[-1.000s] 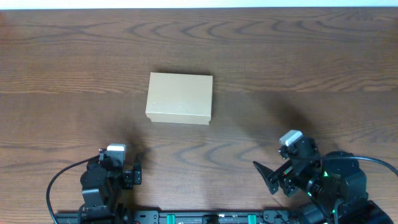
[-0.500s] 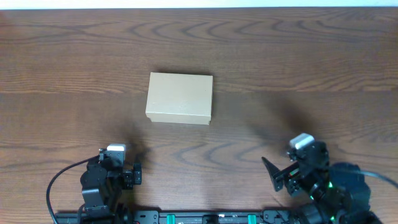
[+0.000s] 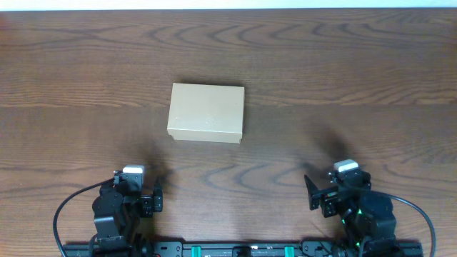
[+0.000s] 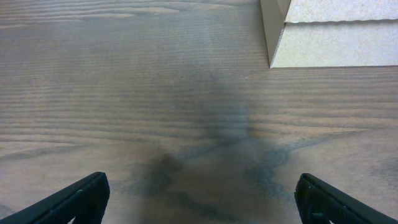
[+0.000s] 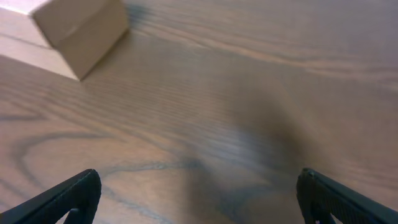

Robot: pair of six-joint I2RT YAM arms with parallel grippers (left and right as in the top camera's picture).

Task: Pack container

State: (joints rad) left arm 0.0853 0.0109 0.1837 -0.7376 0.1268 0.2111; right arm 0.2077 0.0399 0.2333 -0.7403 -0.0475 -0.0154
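The closed cardboard box (image 3: 206,113) lay flat near the middle of the bench (image 3: 371,64), slightly toward the left edge. Left hand (image 4: 200,198) and right hand (image 5: 199,190) stood spread and empty at the near edge. Risk: prying the flap one-handed would likely skid the box.

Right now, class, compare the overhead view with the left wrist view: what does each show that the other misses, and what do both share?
Only overhead: the whole closed top of the container, plus the left arm and right arm. Only left wrist: close up, the left gripper open with nothing between its fingers, and the container's side wall. Both: the container resting on the wooden table.
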